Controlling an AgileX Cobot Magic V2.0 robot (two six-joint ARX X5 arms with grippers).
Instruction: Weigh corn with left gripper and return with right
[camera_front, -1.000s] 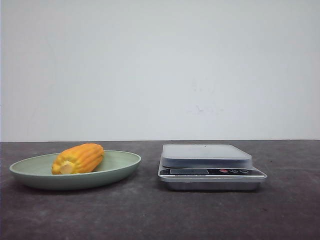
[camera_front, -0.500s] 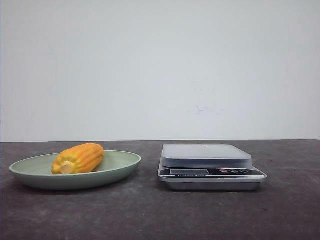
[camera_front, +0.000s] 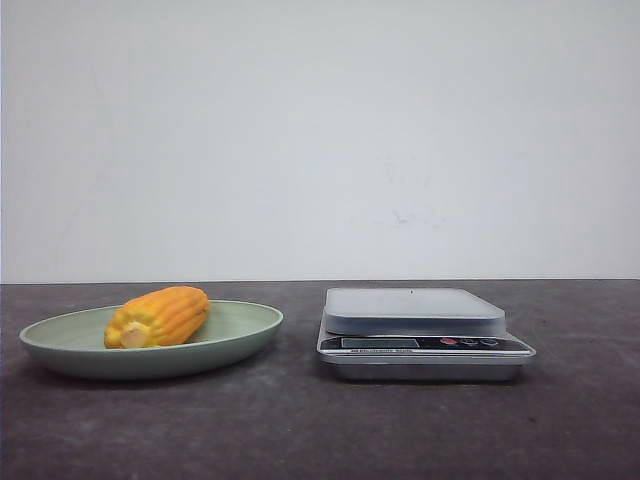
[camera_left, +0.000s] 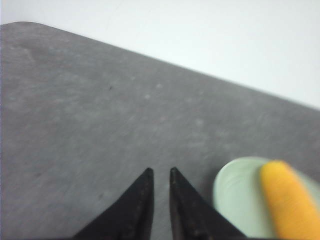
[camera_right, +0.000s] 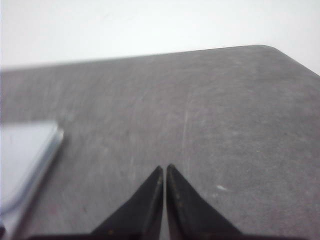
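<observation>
One corn (camera_front: 157, 317) lay on the green plate (camera_front: 240, 330), left of the scale (camera_front: 420, 330). It looked light, hard and ribbed, best pinched across its middle. Left gripper (camera_left: 159, 173) was nearly closed and empty; right gripper (camera_right: 164, 169) was closed, empty.

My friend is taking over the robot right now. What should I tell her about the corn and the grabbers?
Left gripper: jaws nearly closed, a narrow gap, holding nothing, over bare table beside the green plate.
Right gripper: jaws shut, empty, near the kitchen scale.
Corn: lying on the plate, untouched.
Scale platform: nothing on it.
Done: nothing yet.
Left: left gripper carries the corn to the scale; right gripper returns it.
</observation>
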